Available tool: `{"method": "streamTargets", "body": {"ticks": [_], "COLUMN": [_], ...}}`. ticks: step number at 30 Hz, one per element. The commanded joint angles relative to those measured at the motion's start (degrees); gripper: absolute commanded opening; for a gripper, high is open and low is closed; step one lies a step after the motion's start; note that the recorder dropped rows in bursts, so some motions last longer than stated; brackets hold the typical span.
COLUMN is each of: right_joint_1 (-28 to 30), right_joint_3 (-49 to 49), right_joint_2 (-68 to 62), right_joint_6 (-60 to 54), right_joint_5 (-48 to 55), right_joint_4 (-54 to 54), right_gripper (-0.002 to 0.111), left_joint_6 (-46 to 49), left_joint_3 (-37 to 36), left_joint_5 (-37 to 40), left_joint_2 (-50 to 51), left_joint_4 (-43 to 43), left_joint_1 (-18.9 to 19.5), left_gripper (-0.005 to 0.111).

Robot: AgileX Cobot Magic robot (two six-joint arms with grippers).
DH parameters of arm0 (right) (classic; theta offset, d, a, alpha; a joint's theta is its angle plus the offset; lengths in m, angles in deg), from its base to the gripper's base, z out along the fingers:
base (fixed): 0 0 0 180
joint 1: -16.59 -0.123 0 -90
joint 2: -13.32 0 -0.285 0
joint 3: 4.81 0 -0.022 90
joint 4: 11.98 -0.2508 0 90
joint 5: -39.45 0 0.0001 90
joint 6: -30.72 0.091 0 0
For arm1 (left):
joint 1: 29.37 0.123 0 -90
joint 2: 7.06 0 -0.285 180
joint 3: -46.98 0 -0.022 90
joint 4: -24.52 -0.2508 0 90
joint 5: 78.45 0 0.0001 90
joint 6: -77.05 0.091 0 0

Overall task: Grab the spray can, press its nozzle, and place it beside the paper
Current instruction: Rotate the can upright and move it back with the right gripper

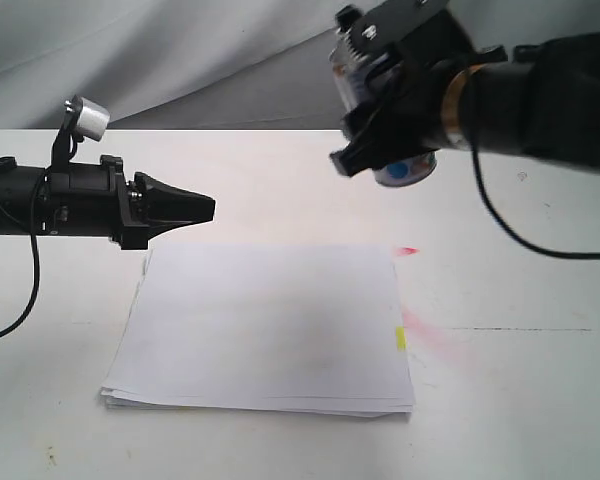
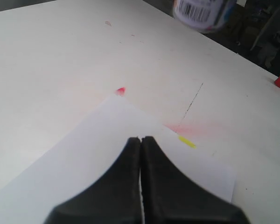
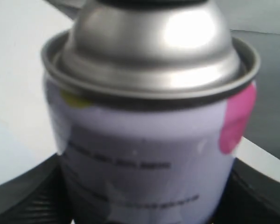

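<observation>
Right gripper (image 1: 378, 150): raised over the table (image 1: 540, 400), jaws clamped on the spray can (image 1: 405, 168), 1 finger on either side of the body. The can hangs in the air, tilted, its base with the blue dot facing the exterior camera, above the far right corner of the paper (image 1: 265, 325) and well apart from it. The right wrist view shows the can (image 3: 149, 140) filling the frame: silver shoulder, printed text on the label, 1 pink patch (image 3: 238, 116) at the side; its top is cut off by the frame edge. Left gripper (image 1: 205, 208): jaws pressed together with nothing between them, held level above the far left corner of the paper, not touching it. Its wrist view shows the closed tips (image 2: 141, 144) over the sheet (image 2: 107, 158), with the can's barcode (image 2: 203, 11) at the frame edge. The paper lies flat, the yellow tab (image 1: 400, 338) at its right edge. A red mark (image 1: 408, 250) sits just off the far right corner and a pink smear (image 1: 430, 335) beside the tab.
</observation>
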Motion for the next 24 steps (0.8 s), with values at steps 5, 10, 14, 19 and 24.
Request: {"method": "streamTargets", "body": {"ticks": [5, 10, 14, 19, 24], "right_joint_1": [10.6, 13.3, 14.8, 16.6, 17.8], "right_joint_3": [0.6, 0.6, 0.6, 0.6, 0.6], "right_joint_2": [1.3, -2.2, -7.1, -13.8, -19.4], "right_joint_6": [1.1, 1.1, 0.2, -3.6, -15.0], "right_joint_5": [-15.8, -22.2, -27.6, -36.4, -39.9], "right_joint_4": [-9.8, -9.8, -9.8, -10.9, -17.9], "right_gripper": [0.000, 0.000, 0.000, 0.000, 0.000], "left_joint_6": [-0.4, -0.4, -0.4, -0.4, -0.2], "left_joint_3": [-0.2, -0.2, -0.2, -0.2, -0.2], "left_joint_5": [0.7, 0.5, 0.5, 0.2, 0.1], "left_joint_2": [-0.6, -0.6, -0.6, -0.6, -0.6], "left_joint_4": [0.7, 0.7, 0.7, 0.7, 0.7], "left_joint_1": [-0.1, -0.1, -0.1, -0.1, -0.1], "left_gripper": [0.000, 0.000, 0.000, 0.000, 0.000]}}
